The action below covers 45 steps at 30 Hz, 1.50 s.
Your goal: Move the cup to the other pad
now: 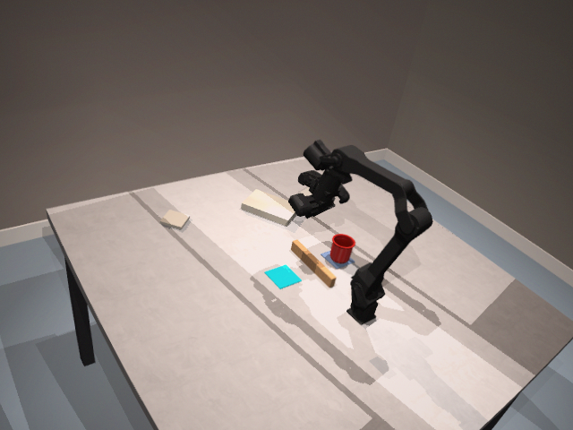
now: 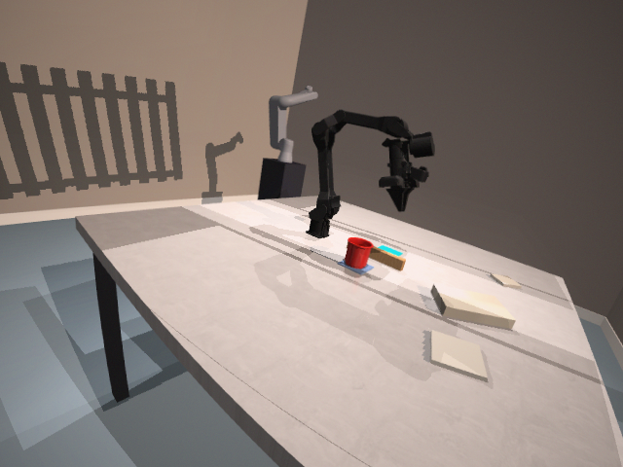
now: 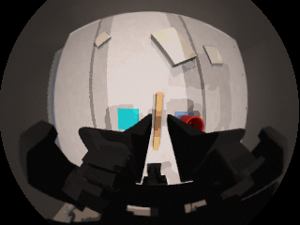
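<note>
The red cup (image 1: 341, 250) (image 2: 357, 253) (image 3: 193, 124) stands upright on the blue pad (image 1: 326, 255) (image 2: 366, 269) (image 3: 180, 113). No marbles can be made out in it. The cyan pad (image 1: 282, 276) (image 2: 389, 250) (image 3: 128, 118) lies bare on the other side of the wooden bar. My gripper (image 1: 312, 214) (image 2: 401, 207) (image 3: 159, 117) is high above the table, beyond the cup and clear of it, with its fingers pointing down. The fingers are slightly open, with a narrow empty gap between the tips in the wrist view.
The wooden bar (image 1: 312, 262) (image 2: 389, 259) (image 3: 158, 110) lies between the two pads. Farther from the arm's base lie a thick cream block (image 1: 267, 206) (image 2: 478, 309) (image 3: 173, 46), a flat cream tile (image 2: 458, 354) (image 3: 213, 54) and a small cream block (image 1: 175, 219) (image 2: 504, 279) (image 3: 102, 39).
</note>
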Tool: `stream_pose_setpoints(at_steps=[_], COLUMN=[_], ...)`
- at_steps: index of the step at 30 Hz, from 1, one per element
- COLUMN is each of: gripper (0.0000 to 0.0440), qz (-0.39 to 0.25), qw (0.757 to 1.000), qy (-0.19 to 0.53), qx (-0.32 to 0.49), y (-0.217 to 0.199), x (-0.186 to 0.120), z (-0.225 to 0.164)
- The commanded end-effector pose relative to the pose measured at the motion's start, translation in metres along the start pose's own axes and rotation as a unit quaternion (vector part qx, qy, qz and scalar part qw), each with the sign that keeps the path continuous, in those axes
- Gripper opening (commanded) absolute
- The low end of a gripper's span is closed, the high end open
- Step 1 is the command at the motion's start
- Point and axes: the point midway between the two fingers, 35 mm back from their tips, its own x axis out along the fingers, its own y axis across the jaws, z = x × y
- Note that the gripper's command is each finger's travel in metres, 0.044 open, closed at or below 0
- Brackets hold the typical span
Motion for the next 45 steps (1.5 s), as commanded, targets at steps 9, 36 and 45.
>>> stream_pose_setpoints(at_steps=[9,36,45], gripper=[0.0110,0.0141,0.0158], qz=[-0.018,-0.030,-0.026], qw=[0.996,0.978,0.974], qy=[0.089,0.201,0.219], qx=[-0.025,-0.042,-0.054], y=[-0.017,-0.057,-0.069], x=[0.007,0.048,0.067], z=[-0.021,-0.053,-0.062])
